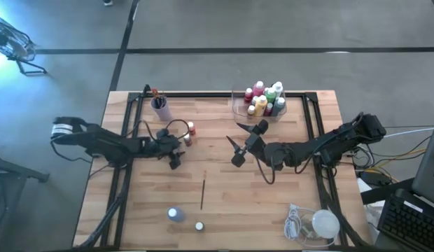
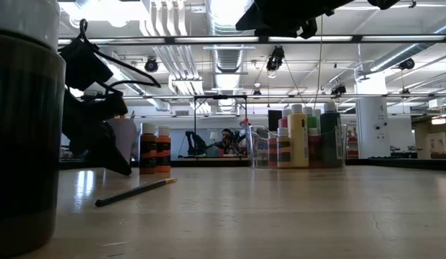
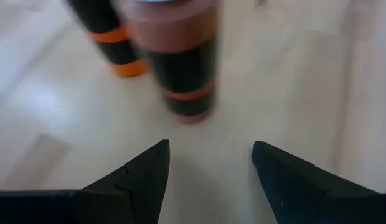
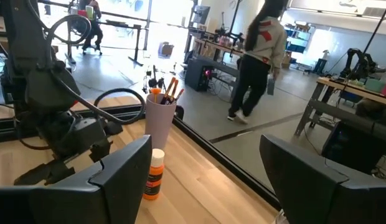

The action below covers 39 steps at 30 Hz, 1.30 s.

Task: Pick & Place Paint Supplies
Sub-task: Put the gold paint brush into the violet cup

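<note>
At table's left-centre: left gripper (image 3: 208, 171) spread, empty | brown pale-capped paint bottle (image 3: 180, 59) just ahead, orange paint bottle (image 3: 109, 34) beside it | advise centring on brown bottle, clearing orange | right gripper (image 1: 239, 143) spread, idle mid-table

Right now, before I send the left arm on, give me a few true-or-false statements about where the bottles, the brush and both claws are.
1. The left claw is open, with a brown bottle just ahead of it. True.
2. The right claw grips a bottle. False: it is open and empty, raised over the table's middle.
3. A paintbrush lies loose on the table. True.
4. The clear tray holds no bottles. False: a cluster of bottles stands in it.
5. The purple cup lies tipped over. False: it stands upright with brushes in it.
</note>
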Tool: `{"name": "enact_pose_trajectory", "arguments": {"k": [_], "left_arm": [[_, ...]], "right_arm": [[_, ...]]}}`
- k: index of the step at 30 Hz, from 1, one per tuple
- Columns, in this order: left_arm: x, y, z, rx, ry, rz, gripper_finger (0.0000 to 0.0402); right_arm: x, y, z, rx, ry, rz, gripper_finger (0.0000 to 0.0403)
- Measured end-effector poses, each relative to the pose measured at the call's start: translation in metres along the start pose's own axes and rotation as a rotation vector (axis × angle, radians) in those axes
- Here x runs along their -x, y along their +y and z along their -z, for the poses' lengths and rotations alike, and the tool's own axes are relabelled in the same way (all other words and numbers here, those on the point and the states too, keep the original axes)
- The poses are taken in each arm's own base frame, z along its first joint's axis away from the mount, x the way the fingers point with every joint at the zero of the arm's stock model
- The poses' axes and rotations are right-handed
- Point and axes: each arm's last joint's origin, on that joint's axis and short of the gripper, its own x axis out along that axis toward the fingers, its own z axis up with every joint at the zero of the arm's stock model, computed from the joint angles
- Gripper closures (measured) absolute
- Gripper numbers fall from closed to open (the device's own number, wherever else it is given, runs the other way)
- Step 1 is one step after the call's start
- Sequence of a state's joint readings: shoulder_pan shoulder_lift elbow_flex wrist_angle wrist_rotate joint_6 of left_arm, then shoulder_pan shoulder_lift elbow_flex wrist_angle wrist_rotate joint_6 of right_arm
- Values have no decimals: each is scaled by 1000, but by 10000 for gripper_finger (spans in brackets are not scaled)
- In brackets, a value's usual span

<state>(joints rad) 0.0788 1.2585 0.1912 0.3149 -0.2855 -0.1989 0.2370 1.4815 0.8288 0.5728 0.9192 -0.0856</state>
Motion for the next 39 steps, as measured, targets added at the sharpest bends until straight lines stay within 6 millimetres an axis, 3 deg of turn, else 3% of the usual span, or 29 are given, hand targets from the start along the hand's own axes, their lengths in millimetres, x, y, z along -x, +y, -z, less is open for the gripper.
{"name": "enact_pose_trajectory", "arguments": {"k": [12, 23, 29, 39], "left_arm": [[-8, -19, -4, 43, 68, 150, 161], [-5, -63, -17, 39, 72, 287, 161], [-2, -84, -33, -232, 68, 377, 161], [3, -101, -97, -597, 42, 358, 162]], "right_arm": [[0, 0, 0, 4, 1, 0, 141], [0, 0, 1, 12, 9, -1, 144], [0, 0, 2, 10, 11, -1, 126], [0, 0, 2, 8, 12, -1, 121]]}}
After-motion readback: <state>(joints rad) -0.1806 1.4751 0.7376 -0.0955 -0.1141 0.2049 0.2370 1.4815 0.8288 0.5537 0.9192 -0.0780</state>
